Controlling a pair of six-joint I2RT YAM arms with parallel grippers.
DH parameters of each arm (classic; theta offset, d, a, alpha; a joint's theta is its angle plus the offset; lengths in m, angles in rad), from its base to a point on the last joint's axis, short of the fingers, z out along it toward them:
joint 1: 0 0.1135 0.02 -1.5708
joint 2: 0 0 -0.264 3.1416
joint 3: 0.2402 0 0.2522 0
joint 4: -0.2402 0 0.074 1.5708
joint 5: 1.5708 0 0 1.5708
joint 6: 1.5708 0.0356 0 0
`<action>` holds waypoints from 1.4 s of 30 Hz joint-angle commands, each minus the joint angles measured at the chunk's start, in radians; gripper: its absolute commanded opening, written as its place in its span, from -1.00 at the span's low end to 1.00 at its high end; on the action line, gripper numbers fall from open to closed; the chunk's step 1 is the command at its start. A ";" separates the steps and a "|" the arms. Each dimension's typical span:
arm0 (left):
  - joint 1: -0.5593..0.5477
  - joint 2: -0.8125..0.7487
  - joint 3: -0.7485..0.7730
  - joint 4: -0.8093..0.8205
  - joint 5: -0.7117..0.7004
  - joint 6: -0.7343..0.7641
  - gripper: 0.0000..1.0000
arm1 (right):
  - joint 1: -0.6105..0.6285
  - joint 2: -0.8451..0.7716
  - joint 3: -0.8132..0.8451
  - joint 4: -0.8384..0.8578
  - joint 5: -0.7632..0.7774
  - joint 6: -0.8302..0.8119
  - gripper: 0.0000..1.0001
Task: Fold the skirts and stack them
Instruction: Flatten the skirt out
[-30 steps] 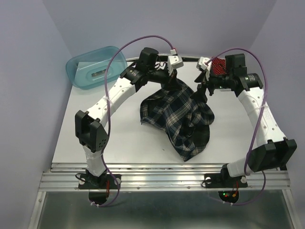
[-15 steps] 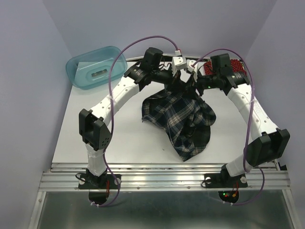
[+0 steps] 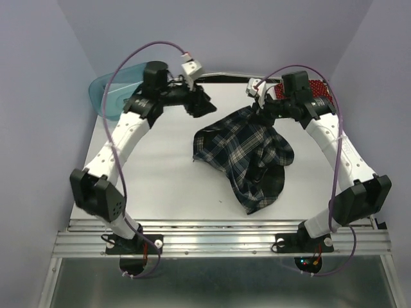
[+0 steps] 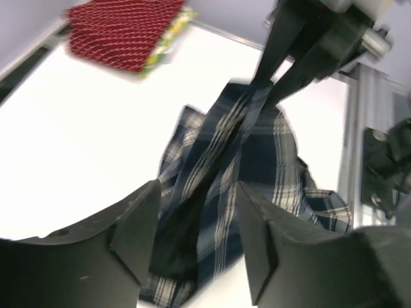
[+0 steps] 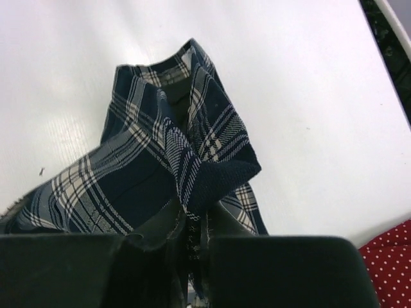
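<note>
Right claw (image 3: 262, 110) is clamped on a bunched bit of the plaid skirt's (image 3: 247, 154) edge, over at the far side of the tabletop (image 3: 154, 173); left claw (image 3: 202, 106) hangs with its jaws apart and nothing in them, off to the left near the tub (image 3: 106, 96); the rest of the skirt hangs down from the raised right claw over mid-tabletop. Stuff I'm worried about from here: I've got one pinch only, and it looks like several layers bunched together, so if I lift higher or drag, the cloth will likely hang twisted instead of spreading, and any fold goes crooked; the grip looks shallow too, so a quick tug could slip it out; the red skirt (image 3: 319, 88) sits folded on the yellowish one (image 4: 168, 42) in the far right corner, close behind the right arm, so a wide swing that way could knock the stack; and sending the left claw in for a second corner could grab two layers or bump the right claw, since the free edge is buried in the hanging folds.
</note>
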 commanded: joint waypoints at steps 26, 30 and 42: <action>0.327 -0.076 -0.505 0.146 0.228 0.480 0.50 | 0.005 -0.144 0.298 0.189 -0.040 0.097 -0.99; 0.327 -0.018 -0.436 0.127 0.233 0.546 0.50 | 0.005 -0.184 0.258 0.126 -0.046 -0.054 -0.99; 0.282 0.106 -0.384 0.310 0.288 0.230 0.57 | 0.005 -0.278 0.141 0.146 -0.042 -0.144 -0.99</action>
